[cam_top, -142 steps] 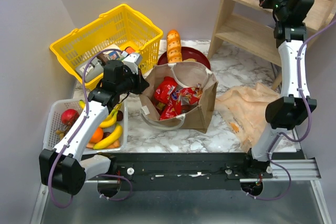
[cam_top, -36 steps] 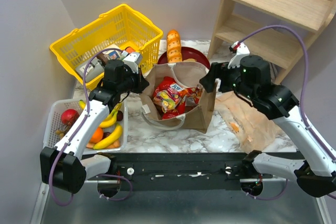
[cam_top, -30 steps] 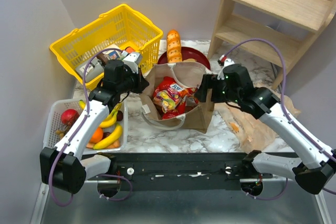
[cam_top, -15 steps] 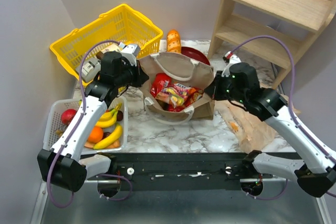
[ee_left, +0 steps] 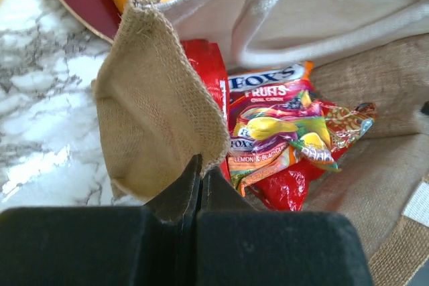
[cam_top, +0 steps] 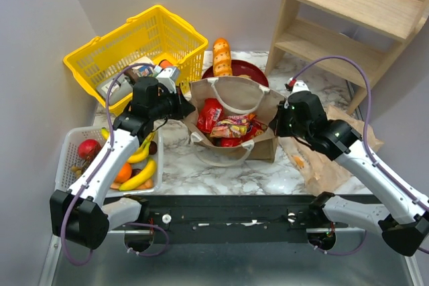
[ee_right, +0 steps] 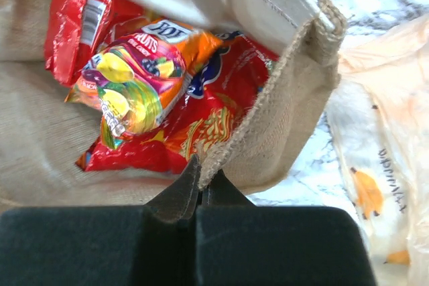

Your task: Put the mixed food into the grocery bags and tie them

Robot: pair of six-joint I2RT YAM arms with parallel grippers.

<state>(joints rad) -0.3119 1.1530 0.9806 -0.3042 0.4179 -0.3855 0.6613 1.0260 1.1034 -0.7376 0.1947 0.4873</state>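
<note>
The brown woven grocery bag with white handles stands mid-table, its mouth pulled wide. Red and orange crisp packets lie inside it. My left gripper is shut on the bag's left rim, and the left wrist view shows the burlap edge pinched at the jaws beside the packets. My right gripper is shut on the right rim, its jaws closed over the frayed edge. The tan plastic bag lies flat to the right. Bananas and fruit sit in the white tray.
A yellow basket of boxed goods stands at the back left. A long loaf rests on a dark red plate behind the bag. A wooden shelf unit fills the back right corner.
My right gripper has closed on the bag's right rim. Both arms lifted the bag back, then brought it down; its mouth is now stretched wider sideways.
</note>
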